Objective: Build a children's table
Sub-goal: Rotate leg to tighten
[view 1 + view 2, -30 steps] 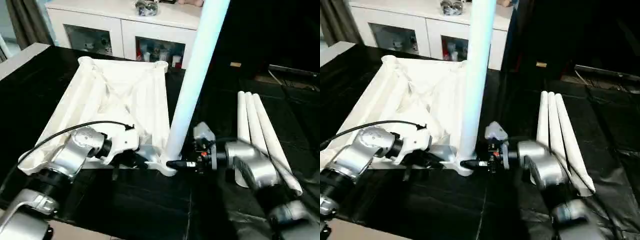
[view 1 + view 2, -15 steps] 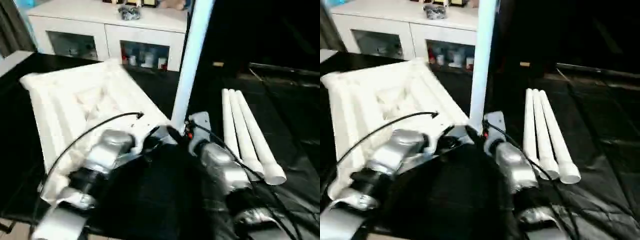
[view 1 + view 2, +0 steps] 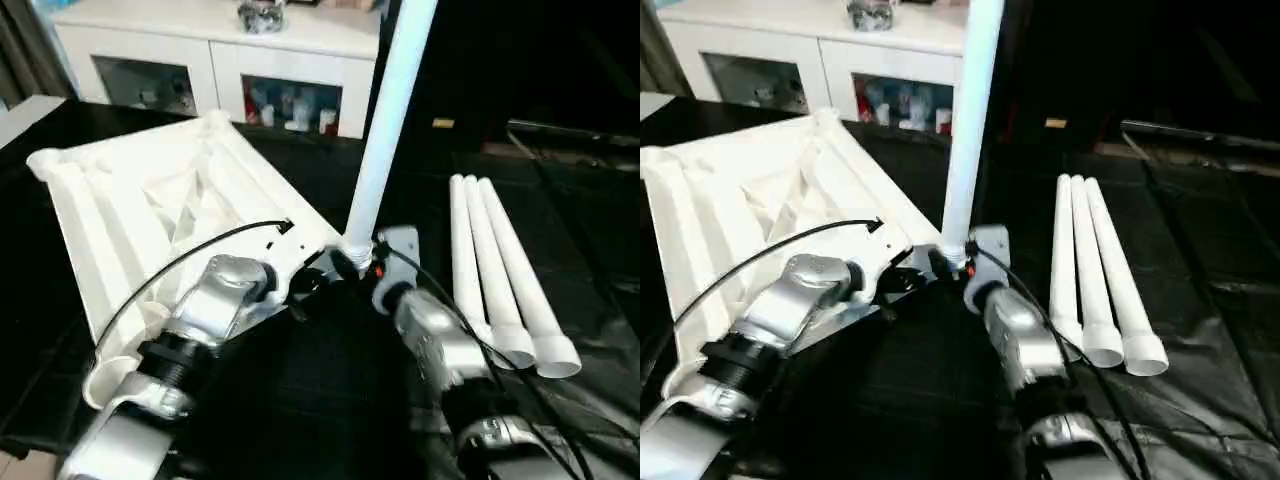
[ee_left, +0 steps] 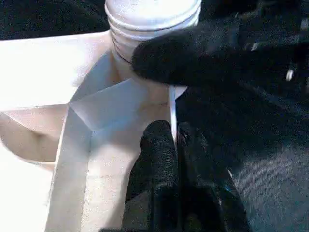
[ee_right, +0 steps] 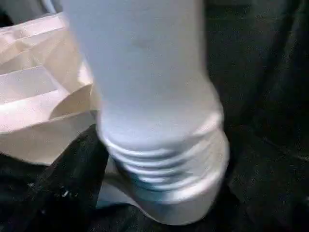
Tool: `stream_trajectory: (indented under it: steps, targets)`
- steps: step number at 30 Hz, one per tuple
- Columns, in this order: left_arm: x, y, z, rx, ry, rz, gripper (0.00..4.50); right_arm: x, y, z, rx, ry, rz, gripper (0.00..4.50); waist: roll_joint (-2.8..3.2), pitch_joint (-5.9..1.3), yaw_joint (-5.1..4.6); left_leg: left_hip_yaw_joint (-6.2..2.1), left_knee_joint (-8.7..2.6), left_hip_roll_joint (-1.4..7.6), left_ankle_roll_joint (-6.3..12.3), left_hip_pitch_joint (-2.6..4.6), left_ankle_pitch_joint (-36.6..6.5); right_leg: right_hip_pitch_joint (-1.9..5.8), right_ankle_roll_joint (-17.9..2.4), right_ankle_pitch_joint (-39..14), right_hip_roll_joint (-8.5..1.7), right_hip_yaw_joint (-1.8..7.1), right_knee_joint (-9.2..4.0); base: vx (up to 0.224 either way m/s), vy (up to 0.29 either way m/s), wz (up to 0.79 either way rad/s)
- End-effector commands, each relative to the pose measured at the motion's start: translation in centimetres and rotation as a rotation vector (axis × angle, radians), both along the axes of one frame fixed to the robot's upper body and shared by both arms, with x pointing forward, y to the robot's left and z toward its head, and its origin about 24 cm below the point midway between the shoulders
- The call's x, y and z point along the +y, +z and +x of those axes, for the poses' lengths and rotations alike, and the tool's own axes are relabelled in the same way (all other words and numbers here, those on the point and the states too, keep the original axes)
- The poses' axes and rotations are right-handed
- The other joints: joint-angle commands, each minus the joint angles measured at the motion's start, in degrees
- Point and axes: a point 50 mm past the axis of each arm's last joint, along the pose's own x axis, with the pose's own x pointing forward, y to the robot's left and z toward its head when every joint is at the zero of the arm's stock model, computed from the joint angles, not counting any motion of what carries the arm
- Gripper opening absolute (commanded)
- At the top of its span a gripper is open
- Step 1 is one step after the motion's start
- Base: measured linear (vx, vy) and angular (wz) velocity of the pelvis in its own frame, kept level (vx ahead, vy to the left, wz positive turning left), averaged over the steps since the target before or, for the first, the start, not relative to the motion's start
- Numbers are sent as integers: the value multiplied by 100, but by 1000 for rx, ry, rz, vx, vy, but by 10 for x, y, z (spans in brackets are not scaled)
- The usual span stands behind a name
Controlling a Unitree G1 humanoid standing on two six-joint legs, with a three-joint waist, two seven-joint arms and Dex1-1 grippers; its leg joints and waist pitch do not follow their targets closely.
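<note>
Left pincer point(image 4: 175, 145) pinches the tabletop's thin white rib point(image 4: 171, 108) (ridged leg point(image 3: 385, 130) upright beside).

One white table top point(image 3: 150, 200), ribbed underside up. Four white legs: one upright leg point(image 3: 385, 130) in corner socket, three loose legs point(image 3: 500, 280) lying side by side. Two silver forearms, one left pincer point(image 4: 174, 145), one right pincer point(image 3: 355, 265). One white cabinet point(image 3: 210, 60), two glass doors.

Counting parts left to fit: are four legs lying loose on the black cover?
No: three legs lie side by side on the cover, and a fourth leg stands upright in the tabletop's corner socket.
</note>
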Motion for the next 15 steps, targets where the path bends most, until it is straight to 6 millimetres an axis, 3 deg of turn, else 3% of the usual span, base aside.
stream_trajectory:
  steps: [1,5,15]
  targets:
    - [2,1,-2,-18,-45,-4,0,-14,-1,-2,-6,-7,-5,441,60,-389,36,-33,-339,274,479,-67,-198,411,-1005,-819,-592,436,-307,0,0,0]
    - [14,-3,-8,3,-129,19,0,-31,16,-8,-105,151,-2,446,65,-356,103,-24,-359,278,403,-55,-517,400,-785,-1462,-590,434,-388,0,0,0]
    - [42,-6,-22,57,-339,56,0,-52,42,-27,-143,637,-114,446,15,-351,137,-22,-345,257,465,-62,-548,400,-615,-1774,-565,415,-419,0,0,0]
